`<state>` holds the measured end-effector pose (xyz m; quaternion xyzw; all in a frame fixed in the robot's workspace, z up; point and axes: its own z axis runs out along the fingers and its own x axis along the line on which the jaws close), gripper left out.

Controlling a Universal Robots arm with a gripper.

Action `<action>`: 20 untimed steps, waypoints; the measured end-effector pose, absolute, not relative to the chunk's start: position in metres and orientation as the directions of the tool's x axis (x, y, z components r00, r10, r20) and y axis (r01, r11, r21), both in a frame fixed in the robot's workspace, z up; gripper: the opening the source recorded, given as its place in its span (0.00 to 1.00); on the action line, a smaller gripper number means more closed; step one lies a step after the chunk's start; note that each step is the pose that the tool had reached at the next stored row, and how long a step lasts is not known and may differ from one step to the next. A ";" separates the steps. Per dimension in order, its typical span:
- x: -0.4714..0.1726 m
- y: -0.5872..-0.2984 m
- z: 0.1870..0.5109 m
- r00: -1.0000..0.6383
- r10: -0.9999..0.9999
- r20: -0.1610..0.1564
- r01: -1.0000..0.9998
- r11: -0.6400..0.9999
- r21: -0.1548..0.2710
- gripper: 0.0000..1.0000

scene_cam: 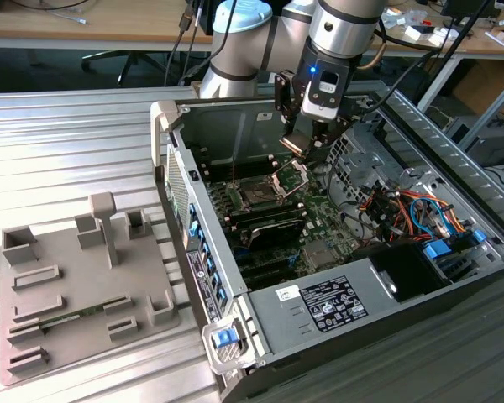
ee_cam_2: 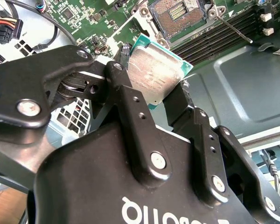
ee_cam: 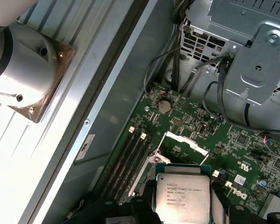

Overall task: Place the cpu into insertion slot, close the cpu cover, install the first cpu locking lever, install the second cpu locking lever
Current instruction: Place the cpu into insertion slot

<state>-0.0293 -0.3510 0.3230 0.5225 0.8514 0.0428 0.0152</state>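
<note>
Far on the exterior view's left, a grey tray [scene_cam: 67,294] of moulded blocks and posts lies on a ribbed metal bench [scene_cam: 59,134]. Just beside it, toward the middle, stands an open computer case [scene_cam: 181,210], its green board [scene_cam: 319,218] facing up.

Near the middle of the board sits the socket [scene_cam: 258,195], open and bare, with the cover [scene_cam: 291,174] tipped up on its hinge at the socket's edge toward the exterior view's right. Above the cover hangs the arm [scene_cam: 336,25], reaching down into the case. Its black hand [scene_cam: 301,143] is clamped on the cpu [scene_cam: 292,144], one finger on each of two opposite edges.

The cpu is in the air, tilted, over the raised cover and clear of the socket.

In the second wrist view the fingers [ee_cam_2: 130,112] grip the chip with its silvery top in sight, and a thin lever [ee_cam_2: 233,29] juts out beside the socket.

In the first wrist view the silvery top shows again, with dark memory slots [ee_cam: 130,154] and a round battery [ee_cam: 164,107] beyond it.

Farther to the exterior view's right lie coloured cables [scene_cam: 403,210] and a grey power supply [scene_cam: 328,302].
</note>
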 end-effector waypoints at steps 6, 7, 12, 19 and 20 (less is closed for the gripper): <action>-0.029 -0.351 0.323 -0.450 0.893 0.019 0.890 0.447 0.089 0.55; -0.029 -0.351 0.323 -0.450 0.893 0.019 0.890 0.447 0.089 0.55; -0.029 -0.351 0.323 -0.448 0.894 0.019 0.891 0.444 0.089 0.55; -0.029 -0.351 0.323 -0.444 0.896 0.019 0.893 0.441 0.089 0.55; -0.029 -0.351 0.323 -0.444 0.896 0.019 0.893 0.440 0.089 0.55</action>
